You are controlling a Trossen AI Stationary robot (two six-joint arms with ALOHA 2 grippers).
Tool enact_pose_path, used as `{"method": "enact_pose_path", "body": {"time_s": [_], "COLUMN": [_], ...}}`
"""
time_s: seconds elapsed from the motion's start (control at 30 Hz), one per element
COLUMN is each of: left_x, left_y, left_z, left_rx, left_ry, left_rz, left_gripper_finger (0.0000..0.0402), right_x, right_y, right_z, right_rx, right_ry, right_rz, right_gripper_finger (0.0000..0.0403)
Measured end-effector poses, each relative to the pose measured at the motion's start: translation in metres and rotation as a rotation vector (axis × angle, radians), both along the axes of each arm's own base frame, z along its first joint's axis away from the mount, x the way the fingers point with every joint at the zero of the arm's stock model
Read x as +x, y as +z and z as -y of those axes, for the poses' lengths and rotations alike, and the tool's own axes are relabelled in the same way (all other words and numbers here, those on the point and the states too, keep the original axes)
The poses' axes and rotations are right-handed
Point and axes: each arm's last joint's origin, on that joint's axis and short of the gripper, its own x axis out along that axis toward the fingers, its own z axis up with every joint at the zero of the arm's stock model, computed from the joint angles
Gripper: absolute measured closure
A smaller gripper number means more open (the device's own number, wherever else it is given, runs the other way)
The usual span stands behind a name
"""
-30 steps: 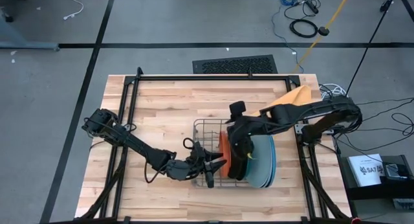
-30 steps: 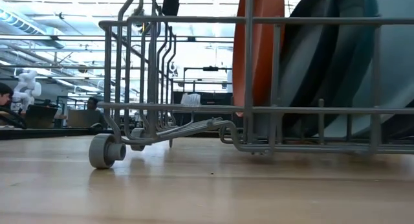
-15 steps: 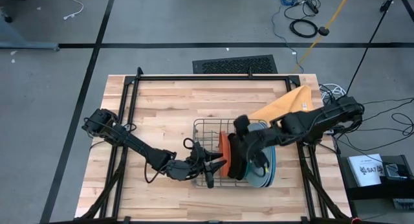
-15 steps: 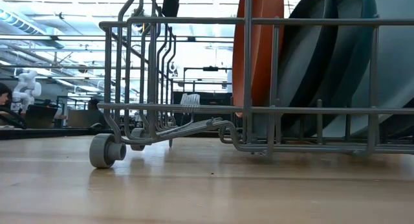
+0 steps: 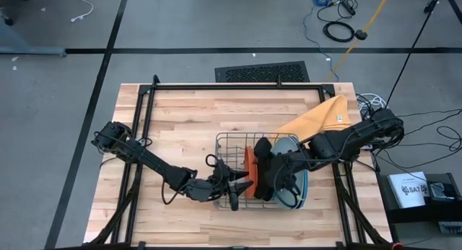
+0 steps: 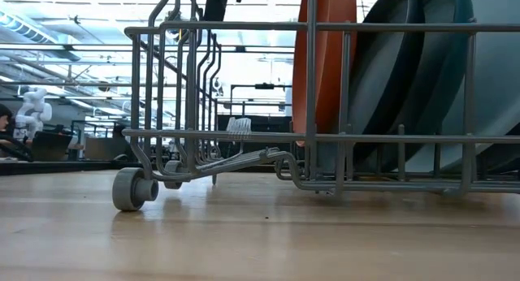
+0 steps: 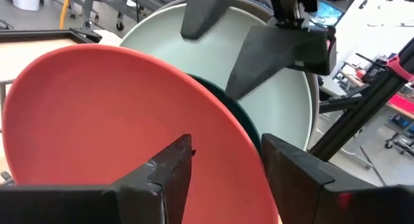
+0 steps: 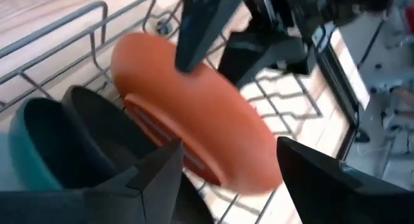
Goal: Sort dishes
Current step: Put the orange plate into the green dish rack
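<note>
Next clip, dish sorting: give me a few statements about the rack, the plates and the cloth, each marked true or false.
1. The orange-red plate stands on edge in the wire rack. True.
2. The rack lies tipped on its side. False: it stands upright on the table.
3. The yellow-orange cloth lies folded inside the rack. False: it lies on the table beside the rack, toward the right arm's side.
4. The left tool is at the rack beside the orange-red plate. True.
5. The right tool waits far off at the table's edge. False: it is over the plates in the rack.
</note>
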Motion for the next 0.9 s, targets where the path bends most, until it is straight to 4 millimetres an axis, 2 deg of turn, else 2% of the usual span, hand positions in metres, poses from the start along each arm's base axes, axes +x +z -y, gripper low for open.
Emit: {"method": "enact_pose_path", "body": {"time_s": [0.33, 0.57, 0.9], "left_x": [0.000, 0.001, 0.001], "left_y": [-0.001, -0.001, 0.007], "left_z": [0.000, 0.001, 0.003], "left_rx": [-0.002, -0.006, -0.014], "left_ry": [-0.011, -0.019, -0.034], "left_rz": [-0.002, 0.005, 0.078], "left_gripper_finger": [0.0218, 0.0218, 0.0219], "right_x": [0.014, 0.021, 0.020], "right_y": [-0.013, -0.020, -0.022], "right_z": [-0.009, -0.011, -0.010], "right_rx": [-0.052, -0.062, -0.038], "right_ry": [0.133, 0.130, 0.103], "right_rz": [-0.016, -0.032, -0.054], "right_gripper_finger": [0.0158, 0.0158, 0.0158]}}
